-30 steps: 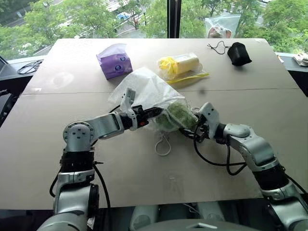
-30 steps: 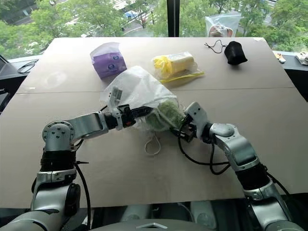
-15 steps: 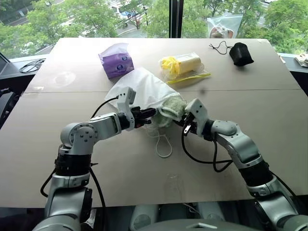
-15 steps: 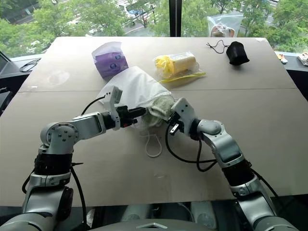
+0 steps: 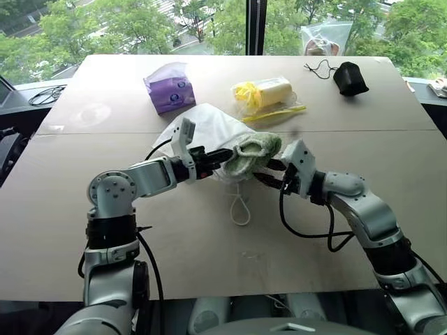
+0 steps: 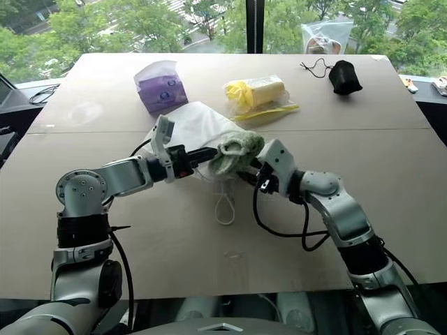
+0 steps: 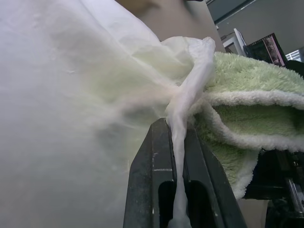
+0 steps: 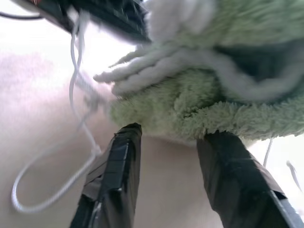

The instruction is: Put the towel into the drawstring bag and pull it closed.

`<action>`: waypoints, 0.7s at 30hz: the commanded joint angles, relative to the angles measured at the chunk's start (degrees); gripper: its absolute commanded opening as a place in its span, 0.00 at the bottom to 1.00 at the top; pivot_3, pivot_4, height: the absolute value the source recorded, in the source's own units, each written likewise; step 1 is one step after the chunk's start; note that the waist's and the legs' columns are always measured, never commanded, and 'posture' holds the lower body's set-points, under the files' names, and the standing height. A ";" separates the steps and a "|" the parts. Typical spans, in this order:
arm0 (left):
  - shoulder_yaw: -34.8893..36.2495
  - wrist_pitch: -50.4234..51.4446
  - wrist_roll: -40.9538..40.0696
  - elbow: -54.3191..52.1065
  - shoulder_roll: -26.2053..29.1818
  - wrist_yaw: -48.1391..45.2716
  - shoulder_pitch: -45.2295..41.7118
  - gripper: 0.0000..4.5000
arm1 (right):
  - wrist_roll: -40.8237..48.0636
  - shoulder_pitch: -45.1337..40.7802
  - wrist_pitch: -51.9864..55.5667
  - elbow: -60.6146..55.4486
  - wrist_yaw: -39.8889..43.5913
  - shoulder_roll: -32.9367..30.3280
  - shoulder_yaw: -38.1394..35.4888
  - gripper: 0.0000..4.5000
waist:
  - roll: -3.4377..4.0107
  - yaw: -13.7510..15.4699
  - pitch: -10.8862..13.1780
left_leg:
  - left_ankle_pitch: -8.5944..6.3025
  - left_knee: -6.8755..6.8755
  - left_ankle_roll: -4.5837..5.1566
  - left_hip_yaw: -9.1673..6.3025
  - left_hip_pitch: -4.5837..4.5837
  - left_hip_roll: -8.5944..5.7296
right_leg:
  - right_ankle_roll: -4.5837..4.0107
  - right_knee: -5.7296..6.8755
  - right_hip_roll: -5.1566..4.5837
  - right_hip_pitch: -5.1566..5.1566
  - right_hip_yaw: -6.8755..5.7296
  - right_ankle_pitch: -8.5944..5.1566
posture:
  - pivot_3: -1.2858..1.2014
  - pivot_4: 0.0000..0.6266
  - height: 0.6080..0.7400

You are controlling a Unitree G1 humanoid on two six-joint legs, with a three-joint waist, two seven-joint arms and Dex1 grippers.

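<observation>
The white drawstring bag lies at the table's middle, its mouth facing me. The light green towel bulges halfway out of that mouth. My left gripper is shut on a fold of the bag's rim, holding it up just left of the towel. My right gripper sits low under the towel's right side, open. Its fingertips reach the towel's underside with nothing between them. A white cord loop hangs from the mouth onto the table.
Behind the bag lie a purple tissue pack and a clear plastic bag with yellow contents. A black pouch with a cord sits far right. Black cables lie off the table's left edge.
Both grippers have risen a little, lifting the bag's mouth. The towel, earlier showing through the fabric, now pokes out of the mouth. The right gripper shut, then opened again.
</observation>
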 commanded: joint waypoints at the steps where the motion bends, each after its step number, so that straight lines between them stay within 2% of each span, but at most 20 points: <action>1: 1.33 0.82 -1.11 -1.61 0.23 -0.42 -0.09 0.00 | 1.54 1.27 1.57 -3.28 -0.49 -2.20 -4.46 0.77 | 0.00 0.14 0.00 | 0.00 0.04 0.00 0.01 -0.02 0.00 | 0.00 0.01 -0.01 0.00 0.01 0.00 | 0.52 0.24 1.00; 2: 1.45 0.97 -1.09 -1.70 0.24 -0.42 0.01 0.00 | 2.14 1.38 2.34 -3.51 -0.80 -2.41 -5.34 0.84 | 0.00 0.02 0.00 | 0.00 0.05 0.00 0.01 -0.01 0.00 | 0.00 0.01 -0.01 0.00 0.02 0.00 | 0.52 0.24 1.00; 3: 1.48 1.15 -1.00 -1.81 0.34 -0.52 0.15 0.00 | 3.29 1.42 3.73 -3.98 -1.01 -2.48 -6.40 0.96 | 0.00 -0.06 0.00 | 0.00 0.05 0.00 0.01 0.00 0.01 | 0.00 0.02 0.01 -0.01 0.03 0.00 | 0.52 0.24 1.00; 8: 0.52 1.56 0.02 -2.50 0.78 -1.35 0.46 0.00 | 9.68 -1.08 10.15 -6.26 -1.53 -0.52 -9.43 0.96 | 0.00 -0.12 0.00 | 0.00 0.03 0.01 -0.04 0.04 0.06 | -0.01 0.08 0.06 0.00 0.01 0.00 | 0.52 0.24 1.00; 10: -0.13 1.67 0.67 -2.87 0.95 -1.89 0.45 0.00 | 11.20 -2.57 11.81 -6.42 -1.07 0.90 -7.92 0.96 | 0.00 -0.22 0.00 | 0.00 0.05 0.01 -0.03 0.04 0.05 | 0.00 0.07 0.05 0.00 0.03 0.00 | 0.52 0.24 1.00; 15: -2.25 1.37 3.04 -4.73 1.14 -3.51 0.63 0.00 | 3.99 -5.37 8.01 1.55 -2.84 4.70 1.60 0.96 | 0.00 -0.27 -0.01 | 0.00 0.06 0.00 -0.02 0.03 0.03 | 0.00 0.07 0.04 0.00 0.02 0.00 | 0.52 0.24 1.00; 17: -3.10 0.94 4.37 -5.88 1.43 -3.97 0.79 0.00 | 1.96 -6.18 5.04 5.19 -3.70 6.82 3.08 0.96 | 0.00 -0.23 0.00 | 0.00 0.06 0.00 -0.02 0.03 0.02 | 0.00 0.07 0.04 0.00 0.02 0.00 | 0.52 0.24 1.00; 18: -3.39 0.89 4.84 -6.34 1.63 -4.31 0.87 0.00 | 1.59 -6.59 3.82 6.39 -4.15 7.94 2.98 0.85 | 0.00 -0.24 0.00 | 0.00 0.06 0.00 -0.02 0.01 0.02 | 0.00 0.07 0.03 0.00 0.02 0.00 | 0.52 0.24 1.00; 19: -3.61 0.97 5.20 -6.82 1.79 -4.81 0.97 0.00 | 1.47 -6.97 2.67 7.36 -4.58 9.05 2.52 0.79 | 0.00 -0.26 0.00 | 0.00 0.07 0.00 -0.02 0.00 0.01 | 0.00 0.07 0.04 -0.01 0.02 0.01 | 0.52 0.24 1.00; 21: -3.47 1.52 4.86 -7.62 1.69 -5.53 1.40 0.00 | 2.53 -7.67 1.81 8.38 -3.94 10.94 1.65 0.57 | 0.00 -0.35 0.00 | 0.01 0.08 -0.01 -0.01 0.00 0.01 | 0.00 0.07 0.04 -0.01 0.03 0.01 | 0.52 0.24 1.00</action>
